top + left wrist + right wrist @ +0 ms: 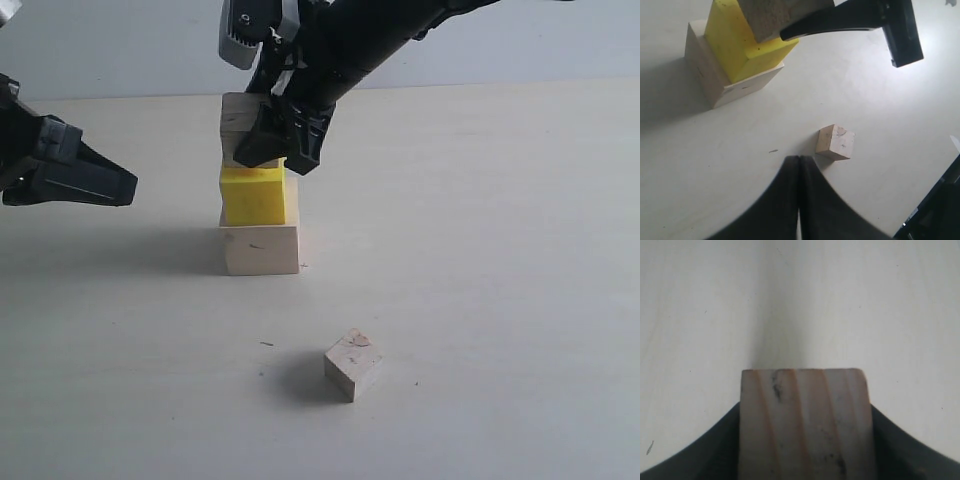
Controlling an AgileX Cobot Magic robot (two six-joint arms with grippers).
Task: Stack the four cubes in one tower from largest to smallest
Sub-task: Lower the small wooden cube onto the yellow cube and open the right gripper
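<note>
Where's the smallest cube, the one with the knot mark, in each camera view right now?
Exterior: the smallest cube lies alone, low in the picture, in front of the yellow cube.
Left wrist: near the picture's middle, apart from the yellow cube.
Right wrist: not in it; the layered cube shows.
Shared landmark: the yellow cube, in the exterior and left wrist views.

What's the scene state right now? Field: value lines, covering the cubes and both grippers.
base: large pale wooden cube, on the pale table
second level: bright yellow cube, resting on the base
third cube: layered-plywood cube, gripped by the right gripper directly over the yellow cube; contact with it cannot be told
loose: small pale wooden cube with a knot mark, alone on the table, apart from the stack
left gripper: shut, empty, off to the side
not yet stacked: the small cube
</note>
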